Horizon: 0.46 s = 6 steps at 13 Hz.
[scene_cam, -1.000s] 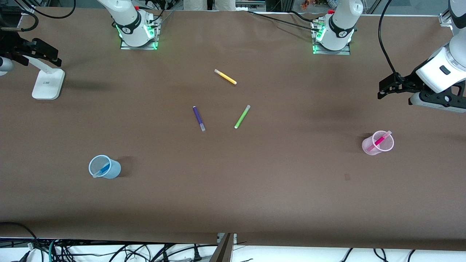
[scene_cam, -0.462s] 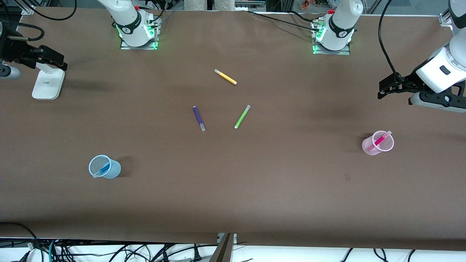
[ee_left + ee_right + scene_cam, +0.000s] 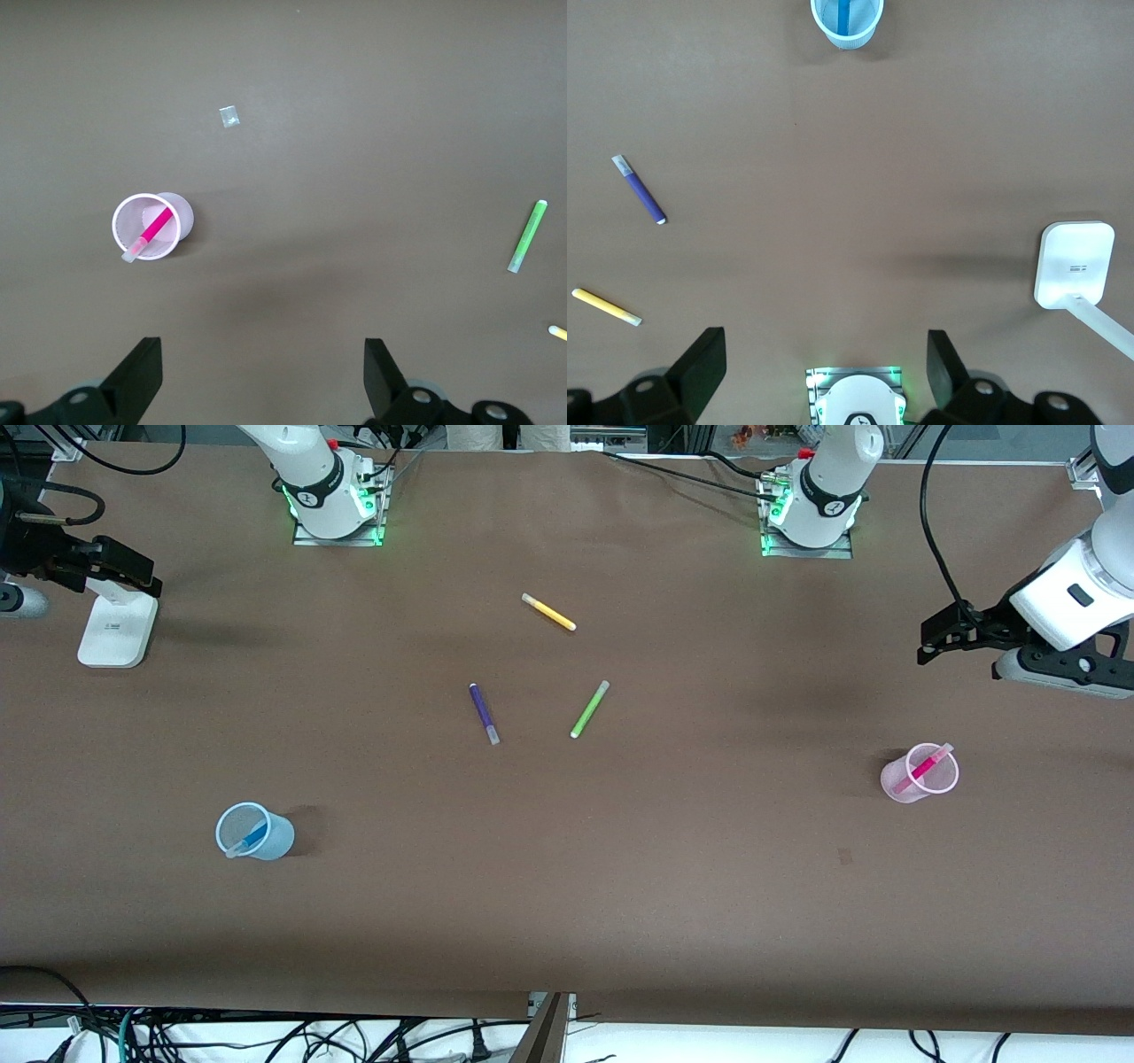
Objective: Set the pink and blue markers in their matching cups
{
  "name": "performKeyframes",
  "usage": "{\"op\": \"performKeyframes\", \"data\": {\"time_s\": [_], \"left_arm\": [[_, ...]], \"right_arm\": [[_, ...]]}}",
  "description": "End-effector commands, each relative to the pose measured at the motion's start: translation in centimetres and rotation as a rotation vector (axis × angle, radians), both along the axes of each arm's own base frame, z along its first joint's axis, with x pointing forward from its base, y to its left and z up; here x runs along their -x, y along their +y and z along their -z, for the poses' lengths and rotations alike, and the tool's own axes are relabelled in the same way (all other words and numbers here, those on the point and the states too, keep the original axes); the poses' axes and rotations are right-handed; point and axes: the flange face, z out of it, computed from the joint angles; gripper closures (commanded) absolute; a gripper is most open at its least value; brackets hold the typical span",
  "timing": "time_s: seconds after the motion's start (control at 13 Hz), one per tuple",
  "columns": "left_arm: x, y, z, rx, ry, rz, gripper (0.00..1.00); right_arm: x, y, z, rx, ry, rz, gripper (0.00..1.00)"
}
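The pink marker (image 3: 923, 765) stands slanted inside the pale pink cup (image 3: 893, 784) toward the left arm's end of the table. The blue marker (image 3: 253, 838) stands inside the light blue cup (image 3: 279, 837) toward the right arm's end. My left gripper (image 3: 927, 642) is open and empty, up in the air over bare table at the left arm's end. My right gripper (image 3: 149, 576) is open and empty, up in the air beside the white stand. The left wrist view shows the pink cup (image 3: 180, 212) with the pink marker (image 3: 152, 228); its gripper (image 3: 263, 372) is open. The right wrist view shows the blue cup (image 3: 868, 31) with the blue marker (image 3: 844, 13); its gripper (image 3: 824, 372) is open.
A yellow pen (image 3: 549, 612), a dark purple pen (image 3: 484, 713) and a lime-green pen (image 3: 589, 708) lie in the middle of the table. A white stand (image 3: 115, 631) sits at the right arm's end. A small pale scrap (image 3: 229, 116) lies near the pink cup.
My right gripper shifted a little toward the table's middle a second ago and has since held still. My left gripper has barely moved. Cups and pens are unchanged.
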Motion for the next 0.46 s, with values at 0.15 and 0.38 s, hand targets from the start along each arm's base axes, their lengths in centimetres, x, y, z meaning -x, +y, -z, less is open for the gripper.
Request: {"op": "performKeyframes", "data": {"time_s": [0.15, 0.38], "left_arm": [[0.4, 0.1, -0.4, 0.012, 0.003, 0.013, 0.0], [0.4, 0.8, -0.4, 0.013, 0.006, 0.002, 0.0]], "right_arm": [[0.1, -0.1, -0.5, -0.022, -0.005, 0.022, 0.0], [0.0, -0.1, -0.4, -0.022, -0.003, 0.022, 0.0]]}}
